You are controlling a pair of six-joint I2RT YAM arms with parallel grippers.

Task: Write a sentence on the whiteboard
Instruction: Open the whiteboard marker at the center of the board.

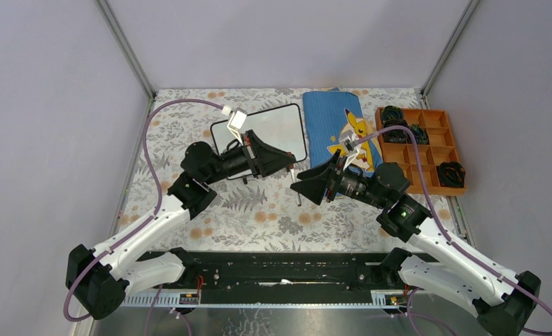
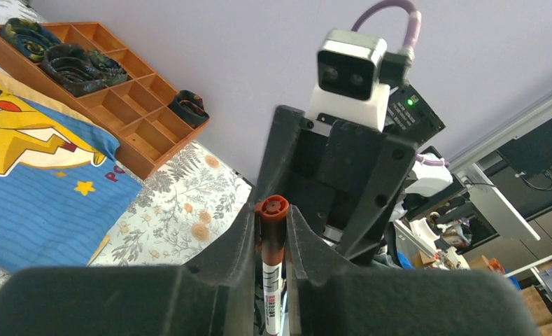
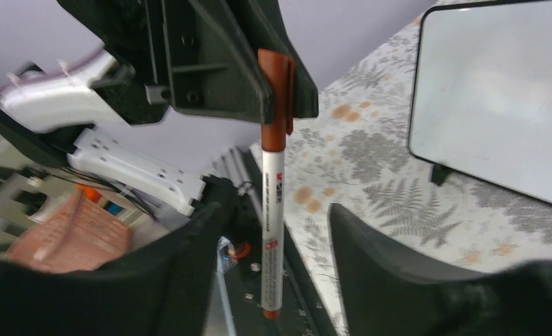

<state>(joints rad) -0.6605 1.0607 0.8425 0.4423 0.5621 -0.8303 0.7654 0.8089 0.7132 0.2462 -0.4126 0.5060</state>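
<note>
The right wrist view shows the right pincer [image 3: 269, 234] spread around the slim white marker [image 3: 271, 203]. The left pincer [image 2: 271, 227] pinches its red-brown cap [image 3: 276, 105]; the glossy, round-cornered whiteboard [image 3: 497, 91] lies upper right.

Left gripper [image 2: 271, 218] pinches red-capped marker [image 2: 273, 280]; blue cloth [image 2: 35, 210], wooden tray [image 2: 150, 136] at left.

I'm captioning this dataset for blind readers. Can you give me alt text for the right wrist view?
A brown-capped marker hangs upright, clamped at its cap by the left pincer, while the right pincer stands open around its barrel without touching it. To the right, a whiteboard with no writing visible stands on a floral tablecloth.
</note>
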